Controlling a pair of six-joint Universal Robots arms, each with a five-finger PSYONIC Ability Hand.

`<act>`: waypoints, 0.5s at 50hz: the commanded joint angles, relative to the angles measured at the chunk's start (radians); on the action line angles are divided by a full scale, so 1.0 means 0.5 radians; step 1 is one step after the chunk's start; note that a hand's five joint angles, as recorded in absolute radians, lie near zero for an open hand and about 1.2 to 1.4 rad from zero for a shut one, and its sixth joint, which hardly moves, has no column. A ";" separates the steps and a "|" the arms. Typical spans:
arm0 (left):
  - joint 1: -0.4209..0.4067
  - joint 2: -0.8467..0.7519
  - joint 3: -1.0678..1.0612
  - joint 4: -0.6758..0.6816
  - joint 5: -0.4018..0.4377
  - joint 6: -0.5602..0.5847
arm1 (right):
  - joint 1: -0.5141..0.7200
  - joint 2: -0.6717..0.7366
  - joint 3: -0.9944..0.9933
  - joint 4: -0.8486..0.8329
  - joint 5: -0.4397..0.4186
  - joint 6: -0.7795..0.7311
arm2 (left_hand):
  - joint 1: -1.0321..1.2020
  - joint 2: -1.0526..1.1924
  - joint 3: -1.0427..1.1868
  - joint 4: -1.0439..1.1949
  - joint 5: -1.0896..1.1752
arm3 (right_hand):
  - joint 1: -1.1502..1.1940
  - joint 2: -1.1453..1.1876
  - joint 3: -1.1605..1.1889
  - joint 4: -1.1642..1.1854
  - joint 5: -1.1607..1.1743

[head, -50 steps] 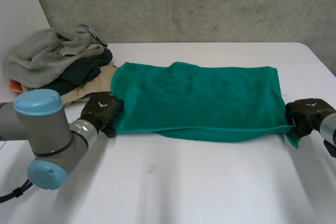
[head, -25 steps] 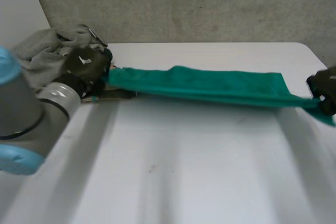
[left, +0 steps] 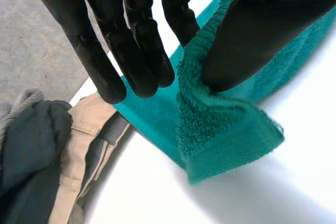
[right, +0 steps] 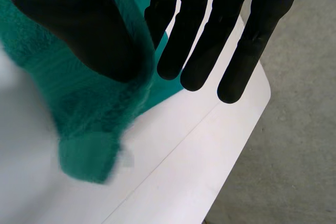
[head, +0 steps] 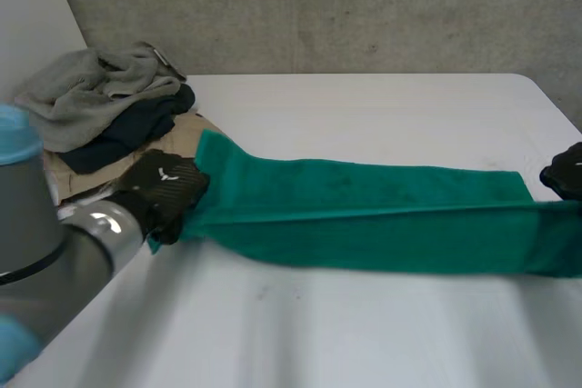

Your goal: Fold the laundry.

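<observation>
A green towel (head: 364, 211) stretches left to right across the white table (head: 318, 333) as a long narrow band, doubled lengthwise. My left hand (head: 164, 190) holds its left end. In the left wrist view the thumb and fingers (left: 131, 51) pinch a corner of the green towel (left: 220, 129), whose doubled layers hang just over the table. My right hand (head: 566, 172) is at the towel's right end, by the table's right edge. In the right wrist view my right hand (right: 194, 35) pinches the green towel (right: 79, 93) between thumb and fingers, with a flap drooping below.
A pile of laundry (head: 100, 106) sits at the back left: a grey towel on top, a dark garment and beige trousers (left: 79, 145) under it, close behind my left hand. The table's right corner (right: 210, 156) lies under my right hand, with grey floor past it.
The towel lay flat a second ago. Both hands lifted its near corners, carried them back, then forward again. It now lies as a narrow doubled band, and my left hand has shut on its corner.
</observation>
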 commanded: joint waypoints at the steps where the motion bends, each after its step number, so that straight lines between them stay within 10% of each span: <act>1: -0.028 -0.481 0.374 0.216 -0.008 -0.002 | 0.013 0.388 -0.176 -0.362 0.122 0.015 | 0.493 0.398 0.407 0.397 0.478 | 0.515 0.421 0.411 0.393 0.467; 19: -0.127 -1.254 1.139 1.023 -0.174 0.501 | 0.151 1.014 -0.562 -1.108 0.242 0.054 | 0.493 0.398 0.407 0.397 0.478 | 0.515 0.421 0.411 0.393 0.467; 21: -0.136 -1.297 1.157 1.063 -0.167 0.498 | 0.166 1.041 -0.572 -1.157 0.248 0.070 | 0.493 0.398 0.407 0.397 0.478 | -0.135 -0.230 -0.240 -0.258 -0.184; 22: -0.136 -1.307 1.163 1.078 -0.167 0.498 | 0.187 1.060 -0.578 -1.209 0.254 0.106 | 0.493 0.398 0.407 0.397 0.478 | -1.928 -2.023 -2.033 -2.050 -1.976; 25: -0.169 -1.322 1.157 1.204 -0.186 0.507 | 0.197 1.066 -0.584 -1.271 0.257 0.171 | -1.921 -2.015 -2.006 -2.016 -1.935 | -1.928 -2.023 -2.033 -2.050 -1.976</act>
